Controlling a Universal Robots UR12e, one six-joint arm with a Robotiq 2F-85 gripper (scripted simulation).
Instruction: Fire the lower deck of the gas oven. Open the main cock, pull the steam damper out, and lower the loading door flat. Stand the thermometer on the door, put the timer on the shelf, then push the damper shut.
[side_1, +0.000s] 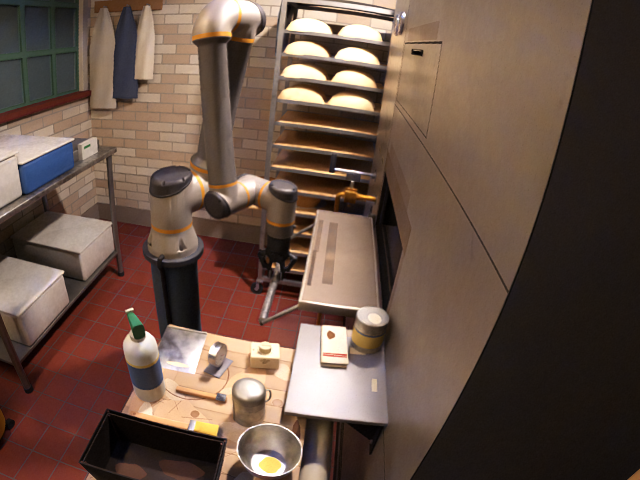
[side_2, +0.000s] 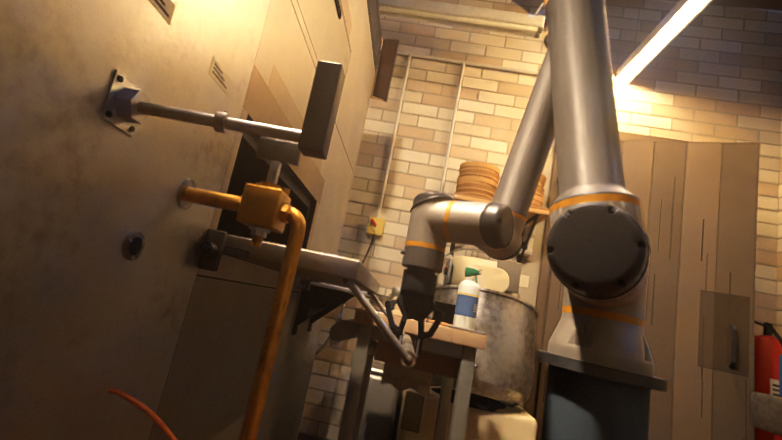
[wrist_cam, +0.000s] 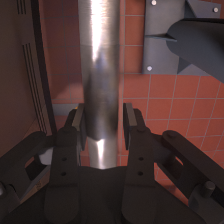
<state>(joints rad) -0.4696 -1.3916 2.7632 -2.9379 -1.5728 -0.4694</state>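
Observation:
The loading door's handle bar (wrist_cam: 99, 76) is partly hidden behind my fingers in the wrist camera; it runs as a steel tube (side_1: 270, 297) beside the door. The loading door (side_1: 342, 261) lies flat out from the oven's lower deck. The yellow gas cock (side_2: 262, 207) sits on its pipe by the oven front, and the steam damper rod (side_2: 219, 121) with its flat plate stands out from the wall above it. The round thermometer (side_1: 217, 354) and the cream timer (side_1: 264, 355) rest on the wooden table. My gripper (wrist_cam: 103, 119) straddles the handle bar, open and holding nothing.
A black bin (side_1: 152, 447), steel bowl (side_1: 269, 448), metal mug (side_1: 248, 400) and spray bottle (side_1: 141, 359) crowd the table. The steel shelf (side_1: 338, 380) carries a tin (side_1: 369, 329) and a booklet (side_1: 334, 345). A bread rack (side_1: 331, 103) stands behind the arm.

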